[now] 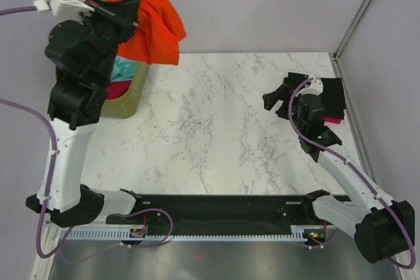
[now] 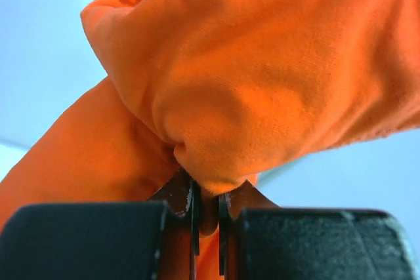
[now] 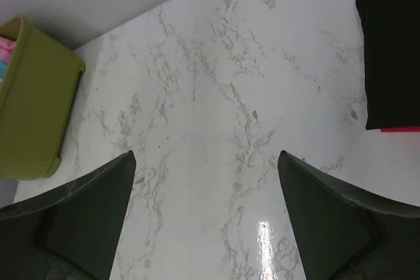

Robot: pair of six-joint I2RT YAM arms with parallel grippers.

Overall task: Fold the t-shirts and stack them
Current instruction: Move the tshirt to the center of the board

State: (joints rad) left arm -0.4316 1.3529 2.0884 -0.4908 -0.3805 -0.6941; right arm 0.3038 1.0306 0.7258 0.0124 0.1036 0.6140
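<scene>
I hold the orange shirt (image 1: 141,11) in the upper left of the top view, raised above the bin (image 1: 134,93) and hanging bunched. My left pincer (image 2: 207,204) is clamped on only a thin pinch of one of its folds, as the left wrist view shows, with the bulk of the cloth bulging past the tips.

My worry is that pinch: the whole weight hangs from a small bite, so a quick swing toward the table (image 1: 210,129) could pull it free and drop the shirt back in the bin or over its edge. The shirt is also wadded, not spread, so I judge it would land in a heap and need a second hold to flatten. Its lower hem sits close over the bin in the top view; I cannot tell if it touches, but a drag there could tip the bin.

The bin, at the left of the frame, holds teal cloth (image 1: 125,68) and red cloth (image 1: 117,91); the right wrist view shows pink cloth (image 3: 5,44) at its rim.

At the far right lies a folded black shirt (image 1: 331,96) with a red edge (image 1: 333,120) beneath. My right pincer (image 1: 279,96) hovers beside it, jaws wide apart and empty; a careless sweep could scuff that stack
</scene>
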